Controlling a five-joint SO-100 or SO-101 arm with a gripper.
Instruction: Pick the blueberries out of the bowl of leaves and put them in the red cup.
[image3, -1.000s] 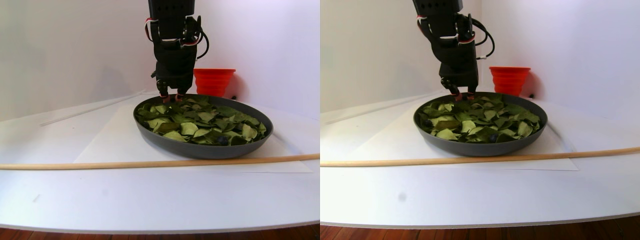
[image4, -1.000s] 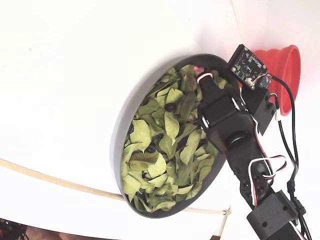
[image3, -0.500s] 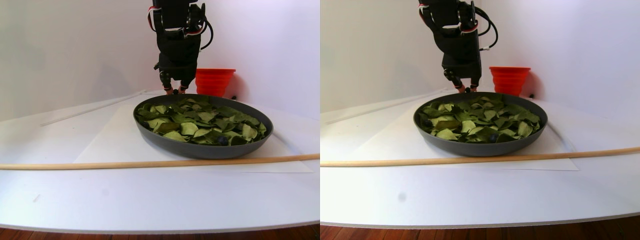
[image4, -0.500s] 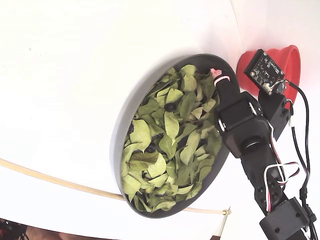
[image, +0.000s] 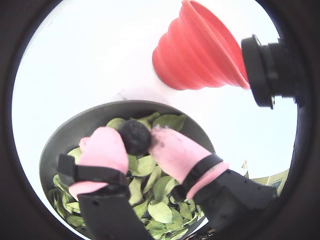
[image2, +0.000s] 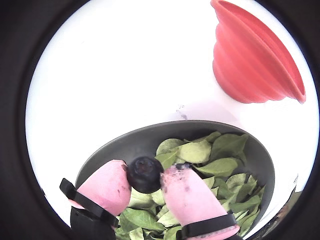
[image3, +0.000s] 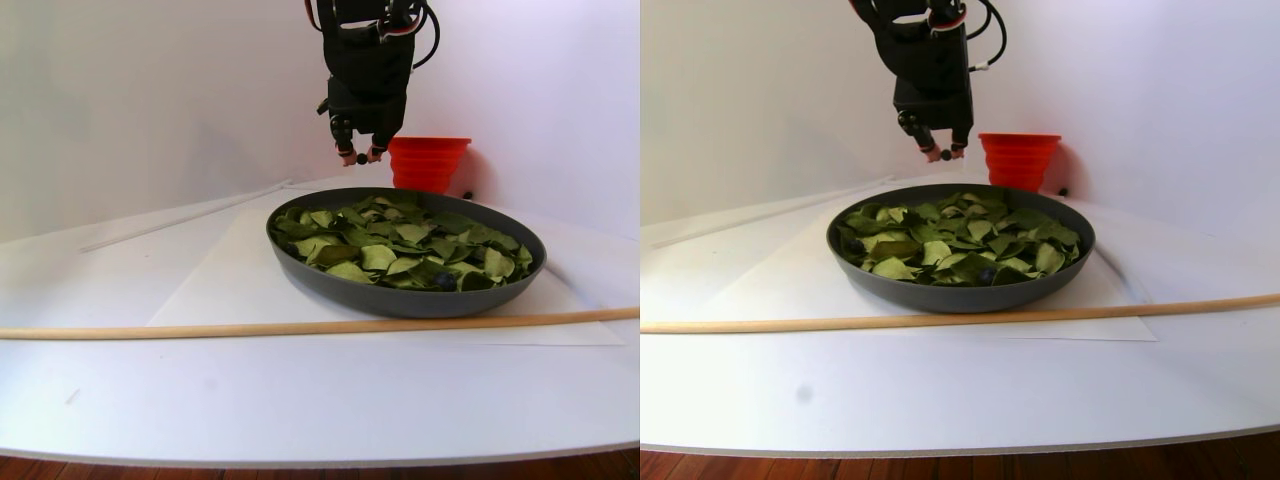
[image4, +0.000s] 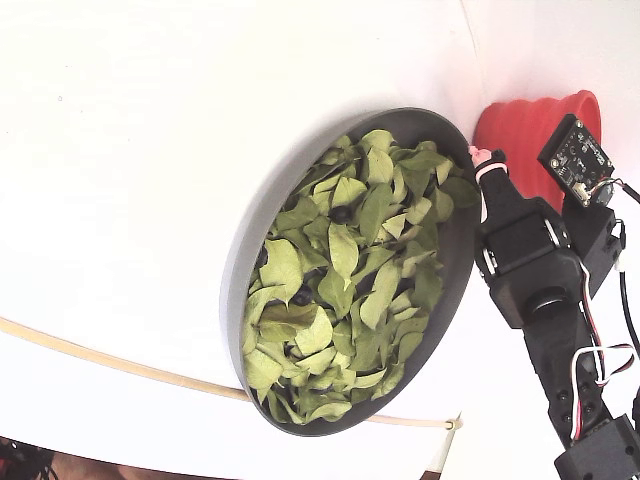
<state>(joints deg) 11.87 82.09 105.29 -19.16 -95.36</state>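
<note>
Since a second ago we see the gripper (image3: 361, 158) risen from the leaves (image3: 405, 240) to hang clear above the bowl (image3: 400, 298) at its far rim, upper middle of the stereo pair's left half. In a wrist view the two pink fingertips (image2: 107, 186) sit low in the frame, closed to a narrow gap around one blueberry (image2: 144, 173), which is pinched squarely between them. Other blueberries (image4: 341, 213) lie among the leaves in the fixed view. To the right, the red cup (image2: 255, 57) stands at the upper right, apart from the bowl.
</note>
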